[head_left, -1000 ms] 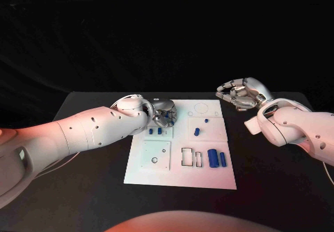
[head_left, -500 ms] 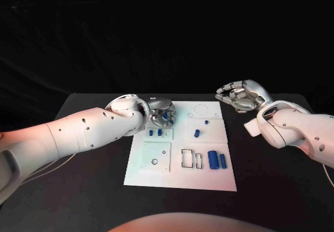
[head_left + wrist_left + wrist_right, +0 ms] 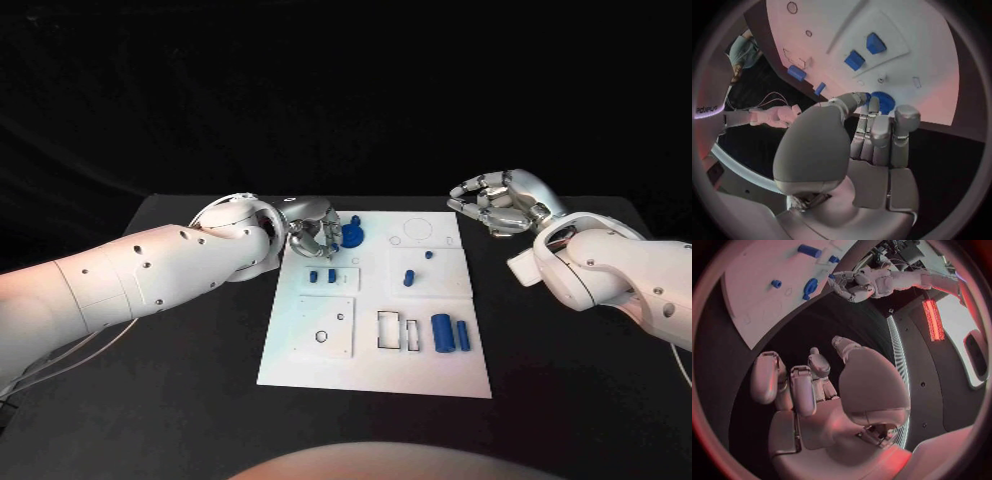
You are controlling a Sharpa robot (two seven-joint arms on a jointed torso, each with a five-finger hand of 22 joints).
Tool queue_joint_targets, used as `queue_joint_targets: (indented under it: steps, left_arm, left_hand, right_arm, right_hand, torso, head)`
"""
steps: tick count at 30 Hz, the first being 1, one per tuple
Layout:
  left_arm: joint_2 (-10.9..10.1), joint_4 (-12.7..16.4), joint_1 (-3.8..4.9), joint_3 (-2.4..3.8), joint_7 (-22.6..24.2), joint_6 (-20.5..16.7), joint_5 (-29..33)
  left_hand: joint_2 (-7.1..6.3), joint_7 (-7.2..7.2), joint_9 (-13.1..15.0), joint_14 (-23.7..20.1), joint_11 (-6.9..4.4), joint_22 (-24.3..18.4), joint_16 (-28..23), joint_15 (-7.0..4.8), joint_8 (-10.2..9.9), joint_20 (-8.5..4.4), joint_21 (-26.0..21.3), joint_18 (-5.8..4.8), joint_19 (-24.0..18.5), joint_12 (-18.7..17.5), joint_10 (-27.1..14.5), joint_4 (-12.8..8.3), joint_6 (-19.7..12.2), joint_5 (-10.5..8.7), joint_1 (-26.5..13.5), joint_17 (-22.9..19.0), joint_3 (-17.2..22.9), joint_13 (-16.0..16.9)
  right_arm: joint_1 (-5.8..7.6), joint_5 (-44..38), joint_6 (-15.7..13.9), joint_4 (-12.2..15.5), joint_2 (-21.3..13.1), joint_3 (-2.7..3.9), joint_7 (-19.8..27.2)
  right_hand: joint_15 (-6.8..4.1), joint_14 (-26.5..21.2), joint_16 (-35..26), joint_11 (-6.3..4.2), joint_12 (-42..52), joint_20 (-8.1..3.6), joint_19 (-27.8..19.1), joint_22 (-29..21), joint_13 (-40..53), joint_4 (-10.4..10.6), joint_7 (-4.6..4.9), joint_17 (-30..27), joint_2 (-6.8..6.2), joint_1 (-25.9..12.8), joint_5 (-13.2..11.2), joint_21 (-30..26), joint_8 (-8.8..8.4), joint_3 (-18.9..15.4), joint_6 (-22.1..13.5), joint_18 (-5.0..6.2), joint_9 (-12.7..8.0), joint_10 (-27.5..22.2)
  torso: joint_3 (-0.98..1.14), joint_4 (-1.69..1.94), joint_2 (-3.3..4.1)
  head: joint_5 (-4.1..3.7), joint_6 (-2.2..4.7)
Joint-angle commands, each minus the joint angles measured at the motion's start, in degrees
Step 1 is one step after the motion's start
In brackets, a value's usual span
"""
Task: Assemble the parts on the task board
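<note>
White task board [image 3: 378, 355], several blue parts [image 3: 441, 331]

Your left arm reaches in across the table, its hand [image 3: 315, 232] low at the far left corner of the board, fingers [image 3: 879, 131] curled downward with a small blue part gripped in them. Your right arm is bent at the table's far right, its hand [image 3: 498, 200] raised, fingers [image 3: 795, 385] curled loosely inward around nothing.
</note>
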Motion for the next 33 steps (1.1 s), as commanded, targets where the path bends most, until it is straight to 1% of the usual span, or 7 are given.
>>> queue_joint_targets:
  steps: [1,2,5,11,20,27,33]
  left_arm:
    - [-0.38,-0.36,-0.33,0.07,-0.25,0.59,1.18]
    - [-0.47,-0.51,-0.42,0.07,-0.30,0.69,1.20]
    - [-0.65,-1.04,-0.72,0.07,-0.48,1.17,1.26]
    - [-0.62,-1.71,-0.95,0.06,-0.88,1.71,1.25]
    - [-0.61,-2.29,-1.03,0.06,-1.06,2.09,1.10]
    - [-0.59,-1.91,-1.04,0.05,-0.88,2.53,1.16]
    - [-0.65,-1.60,-1.05,0.05,-0.16,1.58,1.71]
  left_hand:
    - [-0.15,0.03,0.07,0.24,0.06,0.04,0.17,-0.03,-0.28,-0.05,0.20,-0.57,0.29,-0.41,0.51,-0.29,0.44,-0.21,-0.61,-0.03,-0.19,0.02]
    - [-0.15,0.03,0.07,0.24,0.06,0.04,0.17,-0.03,-0.28,-0.05,0.20,-0.57,0.29,-0.41,0.51,-0.29,0.44,-0.21,-0.61,-0.03,-0.19,0.02]
    - [-0.21,0.02,0.07,0.25,0.06,0.12,0.18,-0.03,-0.30,-0.04,0.25,-0.59,0.33,-0.47,0.56,-0.27,0.49,-0.22,-0.71,-0.06,-0.24,0.02]
    - [-0.25,0.01,0.07,0.26,0.06,0.10,0.17,-0.03,-0.33,-0.03,0.25,-0.58,0.32,-0.53,0.60,-0.25,0.51,-0.22,-0.80,-0.11,-0.28,0.01]
    - [-0.25,-0.01,0.06,0.32,0.05,0.28,0.22,-0.03,-0.35,-0.04,0.35,-0.62,0.41,-0.57,0.62,-0.26,0.52,-0.22,-0.82,0.03,-0.27,0.01]
    - [-0.25,-0.03,0.06,0.26,0.03,0.32,0.17,-0.03,-0.38,-0.04,0.38,-0.62,0.43,-0.61,0.65,-0.27,0.55,-0.22,-0.84,-0.18,-0.27,0.01]
    - [-0.16,-0.07,0.09,0.36,-0.02,0.98,0.23,-0.05,-0.36,-0.06,0.77,-0.74,0.78,-0.66,0.82,-0.29,0.72,-0.22,-0.86,-0.06,-0.24,0.03]
  right_arm:
    - [-0.05,-0.23,0.84,0.09,-0.03,0.00,0.31]
    - [-0.05,-0.23,0.84,0.09,-0.03,0.00,0.31]
    - [-0.06,-0.23,0.83,0.10,-0.05,0.00,0.31]
    - [-0.06,-0.23,0.81,0.12,-0.08,0.00,0.31]
    - [-0.07,-0.23,0.78,0.14,-0.11,0.00,0.31]
    - [-0.07,-0.23,0.77,0.09,-0.07,0.00,0.31]
    - [-0.07,-0.23,0.77,0.06,-0.06,0.00,0.32]
  right_hand:
    - [-0.43,2.84,-0.26,0.02,0.10,-0.20,-0.36,1.08,0.06,0.37,-0.12,2.66,0.30,-0.10,0.40,-0.34,0.19,-0.02,-0.32,1.13,-0.08,0.12]
    - [-0.43,2.84,-0.26,0.02,0.10,-0.20,-0.36,1.08,0.06,0.37,-0.12,2.66,0.30,-0.10,0.40,-0.34,0.19,-0.02,-0.32,1.13,-0.08,0.12]
    - [-0.43,2.84,-0.26,0.02,0.10,-0.20,-0.36,1.08,0.06,0.37,-0.12,2.66,0.30,-0.10,0.40,-0.34,0.19,-0.02,-0.32,1.13,-0.08,0.12]
    - [-0.43,2.84,-0.26,0.02,0.10,-0.20,-0.36,1.08,0.06,0.37,-0.12,2.66,0.30,-0.10,0.40,-0.34,0.19,-0.02,-0.32,1.13,-0.08,0.12]
    - [-0.43,2.84,-0.26,0.02,0.10,-0.20,-0.36,1.08,0.06,0.37,-0.12,2.66,0.30,-0.10,0.40,-0.34,0.19,-0.02,-0.32,1.13,-0.08,0.12]
    - [-0.43,2.84,-0.26,0.02,0.10,-0.20,-0.36,1.08,0.06,0.37,-0.12,2.66,0.30,-0.10,0.40,-0.34,0.19,-0.02,-0.32,1.13,-0.08,0.12]
    - [-0.43,2.84,-0.26,0.02,0.10,-0.20,-0.36,1.08,0.06,0.37,-0.12,2.66,0.30,-0.10,0.40,-0.34,0.19,-0.02,-0.32,1.13,-0.08,0.12]
  torso:
    - [0.03,-0.13,0.03]
    - [0.02,-0.11,0.04]
    - [0.04,-0.24,0.06]
    - [0.07,-0.34,0.07]
    - [0.10,-0.25,0.09]
    - [0.06,-0.28,0.09]
    - [0.04,-0.22,0.08]
  head:
    - [0.14,0.01]
    - [0.17,0.00]
    - [0.36,-0.02]
    - [0.47,-0.05]
    - [0.36,-0.23]
    - [0.39,-0.32]
    - [0.35,-0.36]
